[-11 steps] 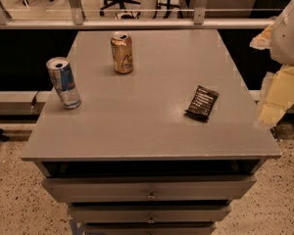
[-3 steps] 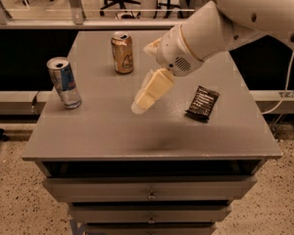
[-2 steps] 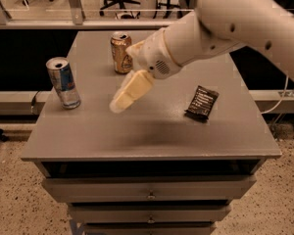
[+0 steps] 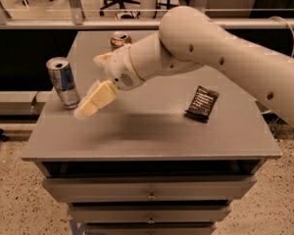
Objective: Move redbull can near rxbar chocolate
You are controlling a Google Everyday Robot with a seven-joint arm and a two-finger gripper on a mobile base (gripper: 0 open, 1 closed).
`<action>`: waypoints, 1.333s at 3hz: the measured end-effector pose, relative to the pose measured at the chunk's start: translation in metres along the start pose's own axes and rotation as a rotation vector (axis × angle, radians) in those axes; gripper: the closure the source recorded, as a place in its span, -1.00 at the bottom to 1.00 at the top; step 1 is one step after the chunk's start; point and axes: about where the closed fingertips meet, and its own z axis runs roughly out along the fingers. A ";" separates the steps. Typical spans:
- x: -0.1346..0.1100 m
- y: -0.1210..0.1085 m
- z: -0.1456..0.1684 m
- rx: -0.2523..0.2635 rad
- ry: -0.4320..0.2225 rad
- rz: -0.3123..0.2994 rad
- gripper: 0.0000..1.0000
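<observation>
My jaws hang low over the left part of the grey tabletop (image 4: 152,136), just beside the tall slim silver-and-blue redbull can (image 4: 62,82), at about its 4 o'clock and apart from it. They are released. The can stands upright near the tabletop's 9 o'clock edge. The small flat black rxbar chocolate wrapper with white text (image 4: 202,103) lies flat towards 3 o'clock, well apart from the can. My pale, rounded arm (image 4: 206,43) reaches in from 2 o'clock, partly hiding a shorter gold can (image 4: 119,39) at 12 o'clock.
</observation>
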 end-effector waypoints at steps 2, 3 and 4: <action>-0.022 -0.026 0.060 0.002 -0.121 -0.046 -1.00; -0.024 -0.038 0.077 -0.003 -0.184 -0.026 -0.65; -0.019 -0.048 0.085 0.004 -0.222 0.002 -0.20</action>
